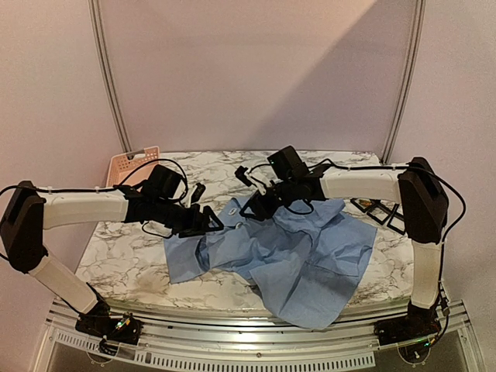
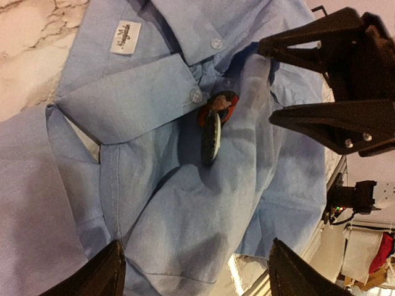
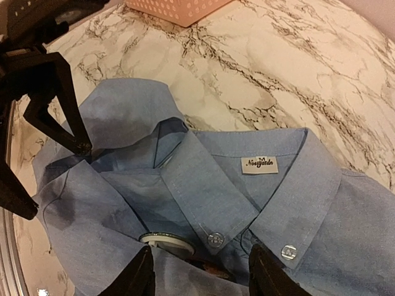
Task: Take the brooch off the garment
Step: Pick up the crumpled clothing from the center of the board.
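Brooch (image 2: 213, 126): round, red and black, tipped on edge, on the shirt front at 5 o'clock of the collar button (image 2: 195, 95), just beside the collar tip. Light blue shirt (image 1: 287, 256) lies crumpled mid-table on the marble table (image 1: 132, 248), reaching the near edge at 6 o'clock. Right gripper (image 3: 200, 250) is over the collar with jaws parted, short of the brooch, clamping nothing visible. Left gripper (image 1: 203, 221) is at 9 o'clock of the collar, jaws wide apart and empty, over the cloth. Pink basket (image 1: 132, 164) is at the table's 10 o'clock corner, well apart from the shirt.
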Available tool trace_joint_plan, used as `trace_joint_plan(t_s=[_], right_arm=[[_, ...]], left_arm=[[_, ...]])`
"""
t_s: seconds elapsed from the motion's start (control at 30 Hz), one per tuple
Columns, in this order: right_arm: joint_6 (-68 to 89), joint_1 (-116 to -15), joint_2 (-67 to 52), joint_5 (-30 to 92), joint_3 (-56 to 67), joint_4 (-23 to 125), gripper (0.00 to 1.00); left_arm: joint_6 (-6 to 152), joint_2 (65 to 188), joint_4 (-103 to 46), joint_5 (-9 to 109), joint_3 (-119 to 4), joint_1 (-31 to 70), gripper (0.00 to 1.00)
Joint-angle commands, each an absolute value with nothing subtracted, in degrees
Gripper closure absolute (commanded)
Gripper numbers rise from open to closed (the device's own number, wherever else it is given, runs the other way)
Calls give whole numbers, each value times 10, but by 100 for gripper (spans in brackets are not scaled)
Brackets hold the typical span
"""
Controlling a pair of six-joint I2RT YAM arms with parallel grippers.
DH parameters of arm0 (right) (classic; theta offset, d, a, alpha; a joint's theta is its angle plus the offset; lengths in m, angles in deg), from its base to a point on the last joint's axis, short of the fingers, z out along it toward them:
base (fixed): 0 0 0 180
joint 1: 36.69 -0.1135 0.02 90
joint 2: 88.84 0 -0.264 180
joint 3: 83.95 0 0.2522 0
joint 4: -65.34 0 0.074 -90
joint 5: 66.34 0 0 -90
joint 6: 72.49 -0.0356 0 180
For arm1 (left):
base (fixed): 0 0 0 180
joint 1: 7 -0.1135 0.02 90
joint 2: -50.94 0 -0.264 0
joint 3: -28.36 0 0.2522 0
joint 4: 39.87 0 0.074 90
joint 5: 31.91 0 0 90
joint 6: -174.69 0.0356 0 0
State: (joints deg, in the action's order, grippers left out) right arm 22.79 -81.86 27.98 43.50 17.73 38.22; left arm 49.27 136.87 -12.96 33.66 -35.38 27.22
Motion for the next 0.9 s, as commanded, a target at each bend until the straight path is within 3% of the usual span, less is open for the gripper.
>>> trace_joint_plan(t_s=[0.0, 0.5, 0.77, 0.87], right_arm=[[224, -821, 299, 449, 181, 366, 51], [153, -821, 274, 452, 69, 409, 56], [134, -821, 249, 459, 34, 439, 55], [139, -821, 240, 462, 35, 441, 53]], left_arm=[[487, 1383, -156, 335, -350, 277, 19], [440, 1395, -166, 360, -323, 302, 10], [395, 1435, -251, 314, -323, 319, 10], [393, 1451, -271, 311, -330, 323, 15]])
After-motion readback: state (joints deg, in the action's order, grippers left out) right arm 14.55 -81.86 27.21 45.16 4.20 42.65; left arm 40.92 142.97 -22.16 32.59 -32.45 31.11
